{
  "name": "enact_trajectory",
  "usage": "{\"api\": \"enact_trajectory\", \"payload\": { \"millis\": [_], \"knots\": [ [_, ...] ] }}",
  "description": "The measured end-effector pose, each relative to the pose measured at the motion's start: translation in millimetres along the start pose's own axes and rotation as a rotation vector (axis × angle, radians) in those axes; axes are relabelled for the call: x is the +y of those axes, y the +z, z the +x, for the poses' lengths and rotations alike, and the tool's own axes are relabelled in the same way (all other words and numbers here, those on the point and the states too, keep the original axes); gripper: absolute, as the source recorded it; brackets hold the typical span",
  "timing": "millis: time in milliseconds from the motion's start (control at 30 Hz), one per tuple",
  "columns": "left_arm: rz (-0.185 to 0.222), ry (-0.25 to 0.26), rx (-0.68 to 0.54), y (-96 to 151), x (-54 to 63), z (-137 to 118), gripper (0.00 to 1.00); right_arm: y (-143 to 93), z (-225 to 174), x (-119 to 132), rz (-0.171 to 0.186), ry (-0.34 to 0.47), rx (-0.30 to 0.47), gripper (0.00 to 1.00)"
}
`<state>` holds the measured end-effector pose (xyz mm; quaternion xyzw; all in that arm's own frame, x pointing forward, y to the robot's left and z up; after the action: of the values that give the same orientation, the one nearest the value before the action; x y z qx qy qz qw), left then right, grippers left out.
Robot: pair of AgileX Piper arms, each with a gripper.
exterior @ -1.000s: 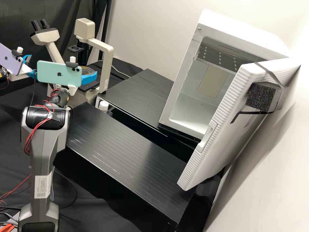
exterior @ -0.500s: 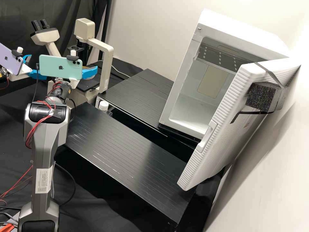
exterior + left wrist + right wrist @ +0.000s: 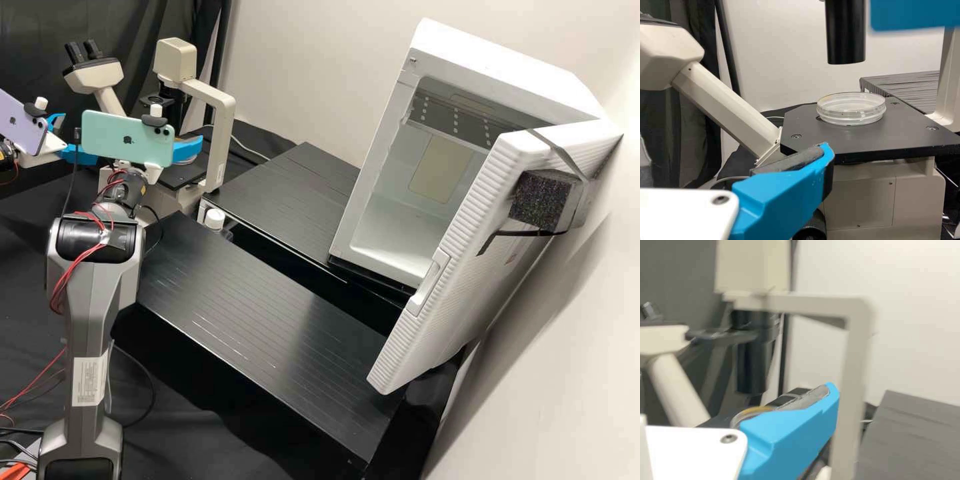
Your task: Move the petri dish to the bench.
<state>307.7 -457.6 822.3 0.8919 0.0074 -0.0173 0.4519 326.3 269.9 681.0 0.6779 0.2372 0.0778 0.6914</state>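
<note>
In the high view, my left gripper (image 3: 67,139) stands open at the far left, and my right gripper (image 3: 188,151) is over the microscope stage. The clear petri dish (image 3: 852,109) lies flat on the black stage (image 3: 812,132) in the left wrist view. Near the stage's front corner is my left gripper (image 3: 826,151), apart from the dish. A blue finger of the right gripper crosses that view's upper right. In the right wrist view, my open right gripper (image 3: 831,390) partly hides the dish (image 3: 749,413). The black bench (image 3: 267,313) spans the high view's middle.
The microscope's upright arm (image 3: 223,140) stands beside the right gripper, with its black condenser (image 3: 846,32) above the dish. A white-capped bottle (image 3: 215,219) sits between two black platforms. At the right, a white incubator (image 3: 373,167) has its door (image 3: 460,267) swung open.
The right gripper has risen slightly and shifted a little to the right in the high view, its phone tilting differently. The left arm has stayed where it was.
</note>
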Motion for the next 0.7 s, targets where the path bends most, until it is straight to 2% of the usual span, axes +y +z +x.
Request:
{"api": "enact_trajectory", "payload": {
  "millis": [133, 333, 500, 700],
  "knots": [
    [0.0, 0.0, 0.0, 0, 0.0, 0, 1.0, 6, 3, -20, -0.007, -0.042, -0.014, 1.0],
    [0.0, 0.0, 0.0, 0, 0.0, 0, 1.0, 15, 19, -39, -0.008, -0.063, -0.035, 1.0],
    [0.0, 0.0, 0.0, 0, 0.0, 0, 1.0, 21, 33, -49, -0.041, -0.088, -0.054, 1.0],
    [0.0, -0.002, 0.0, 0, -0.2, 0, 1.0, 28, 46, -53, -0.02, -0.064, -0.093, 1.0]
  ]
}}
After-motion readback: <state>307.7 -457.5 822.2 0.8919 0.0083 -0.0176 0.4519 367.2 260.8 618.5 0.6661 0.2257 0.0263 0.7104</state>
